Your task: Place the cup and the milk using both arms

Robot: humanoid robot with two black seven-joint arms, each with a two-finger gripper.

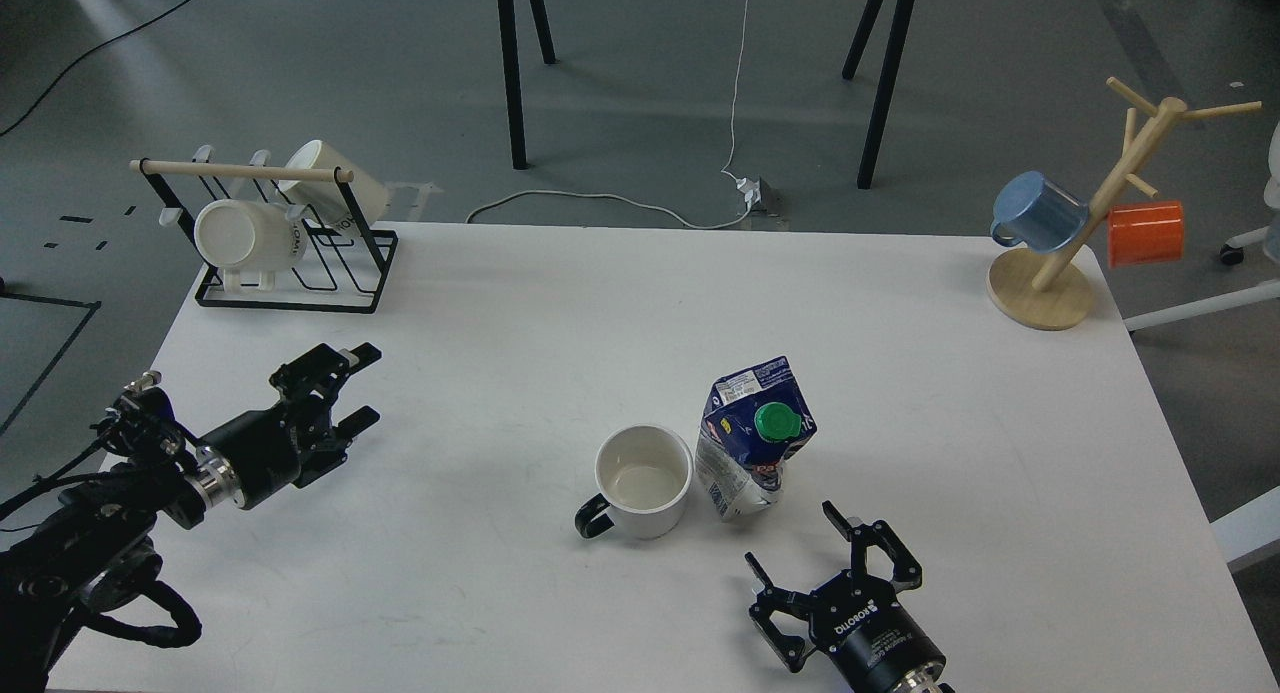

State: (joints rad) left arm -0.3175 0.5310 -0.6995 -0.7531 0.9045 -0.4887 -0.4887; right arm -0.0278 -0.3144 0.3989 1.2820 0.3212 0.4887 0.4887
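Observation:
A white cup [643, 478] with a dark handle stands upright on the white table [560, 313], mouth up and empty. A blue milk carton [752, 438] with a green cap stands right beside it on the right, close to or touching it. My right gripper [795, 544] is open and empty, just in front of the carton and apart from it. My left gripper [362, 382] is open and empty at the table's left side, far from the cup.
A black wire rack [290, 238] with two white mugs stands at the back left corner. A wooden mug tree [1050, 273] with a blue mug [1038, 211] and an orange mug [1145, 233] stands at the back right corner.

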